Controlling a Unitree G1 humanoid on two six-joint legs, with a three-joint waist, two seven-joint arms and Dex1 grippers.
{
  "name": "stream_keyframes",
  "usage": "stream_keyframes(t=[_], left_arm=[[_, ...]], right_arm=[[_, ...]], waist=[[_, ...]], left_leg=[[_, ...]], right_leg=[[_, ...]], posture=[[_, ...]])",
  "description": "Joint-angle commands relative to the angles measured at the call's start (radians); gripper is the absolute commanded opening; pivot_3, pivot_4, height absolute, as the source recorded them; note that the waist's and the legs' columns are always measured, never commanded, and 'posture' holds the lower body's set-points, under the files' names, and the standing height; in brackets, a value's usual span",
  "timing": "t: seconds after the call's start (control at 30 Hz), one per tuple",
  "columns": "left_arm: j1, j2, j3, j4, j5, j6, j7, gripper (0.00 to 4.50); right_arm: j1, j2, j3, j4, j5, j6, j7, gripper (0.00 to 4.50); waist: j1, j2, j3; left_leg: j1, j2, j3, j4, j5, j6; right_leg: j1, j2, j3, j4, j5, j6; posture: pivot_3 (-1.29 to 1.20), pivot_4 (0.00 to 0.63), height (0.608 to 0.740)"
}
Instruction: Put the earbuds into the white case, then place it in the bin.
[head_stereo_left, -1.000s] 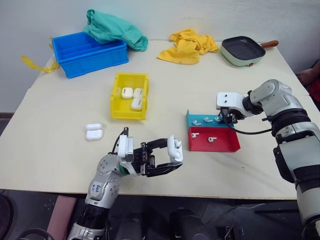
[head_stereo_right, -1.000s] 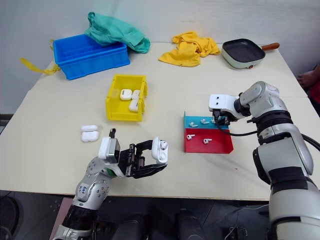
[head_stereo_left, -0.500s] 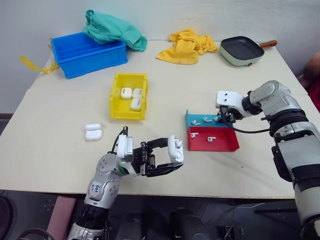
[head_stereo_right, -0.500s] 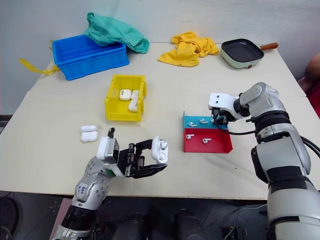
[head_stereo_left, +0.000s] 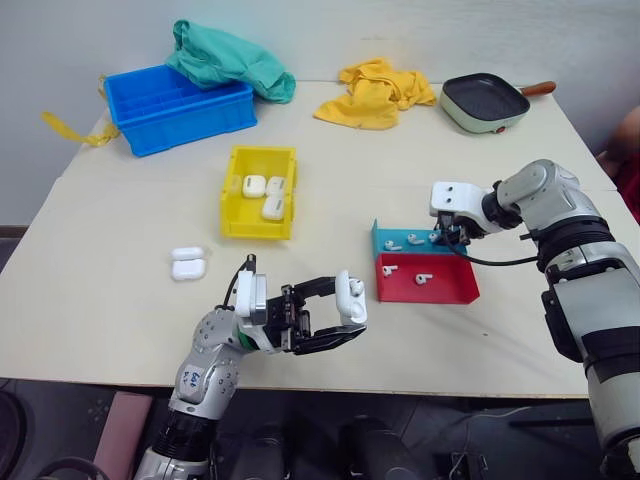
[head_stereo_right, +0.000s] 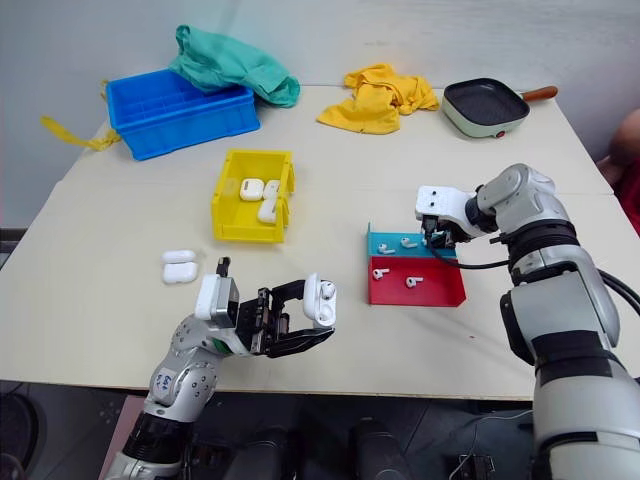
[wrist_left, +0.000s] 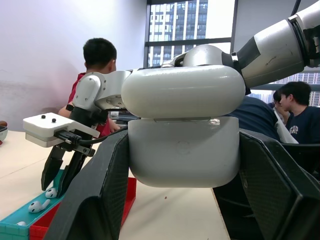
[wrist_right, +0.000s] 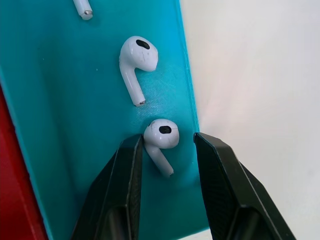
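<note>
Your pale table (head_stereo_left: 120, 290) stood by a white wall. The blue crate (head_stereo_left: 180, 108) sat far left; the yellow bin (head_stereo_left: 259, 191) held three cases. Your left hand (head_stereo_left: 335, 315) was clamped on the white case (head_stereo_left: 350, 297). Over the teal-and-red tray (head_stereo_left: 425, 275), your right hand (wrist_right: 165, 190) stood apart around an earbud (wrist_right: 161, 137).

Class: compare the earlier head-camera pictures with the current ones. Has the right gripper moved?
No. The right gripper hangs over the same far corner of the teal tray.

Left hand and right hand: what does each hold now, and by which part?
Left hand clamps the white case by the two ends of its lower body. Right hand holds nothing: it straddles an earbud.
</note>
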Motion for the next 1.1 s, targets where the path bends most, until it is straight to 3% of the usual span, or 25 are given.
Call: stream_keyframes(t=[0.03, 0.37, 0.53, 0.87, 0.97, 1.1], left_arm=[[0.002, 0.0, -0.004, -0.038, 0.002, -0.01, -0.001, 2.78], [0.001, 0.001, -0.005, -0.036, 0.001, -0.01, -0.004, 2.78], [-0.001, 0.002, -0.004, -0.033, 0.001, -0.011, -0.008, 2.78], [-0.002, 0.001, -0.004, -0.029, 0.002, -0.014, -0.011, 2.78], [-0.003, 0.0, -0.003, -0.03, 0.001, -0.015, -0.011, 2.78], [-0.021, 0.002, 0.007, -0.017, -0.011, -0.008, -0.018, 2.78]], right_arm=[[0.008, 0.001, -0.005, 0.016, -0.002, 0.008, 0.003, 1.59], [0.019, -0.001, -0.015, 0.013, -0.001, 0.0, 0.016, 1.59], [0.025, -0.001, -0.021, 0.01, 0.002, -0.007, 0.027, 0.44], [0.031, -0.022, -0.043, -0.003, 0.02, -0.005, 0.039, 0.42], [0.021, -0.057, -0.095, -0.036, 0.075, -0.021, 0.078, 0.42], [0.038, -0.136, -0.245, -0.144, 0.254, 0.02, 0.234, 0.42]], waist=[[0.0, 0.0, 0.0], [0.0, 0.0, 0.0], [0.0, 0.0, 0.0], [0.0, 0.0, 0.0], [0.001, 0.0, 0.0], [0.004, 0.001, 0.0]], left_leg=[[0.0, 0.0, 0.0, 0.0, 0.0, 0.0], [0.0, 0.0, 0.0, 0.0, 0.0, 0.0], [0.0, 0.0, 0.0, 0.0, 0.0, 0.0], [0.0, 0.0, 0.0, 0.0, 0.0, 0.0], [0.0, 0.0, 0.0, 0.0, 0.0, 0.0], [-0.001, 0.0, 0.0, 0.0, 0.0, 0.0]], right_leg=[[0.0, 0.0, 0.0, 0.0, 0.0, 0.0], [0.0, 0.0, 0.0, 0.0, 0.0, 0.0], [0.0, 0.0, 0.0, 0.0, 0.0, 0.0], [0.0, 0.0, 0.0, 0.0, 0.0, 0.0], [0.0, 0.0, 0.0, 0.0, 0.0, 0.0], [-0.001, 0.0, 0.0, -0.001, 0.0, 0.0]], posture=[[0.0, 0.15, 0.74], [0.0, 0.15, 0.74], [0.0, 0.15, 0.74], [0.0, 0.15, 0.74], [0.0, 0.15, 0.74], [0.0, 0.15, 0.74]])
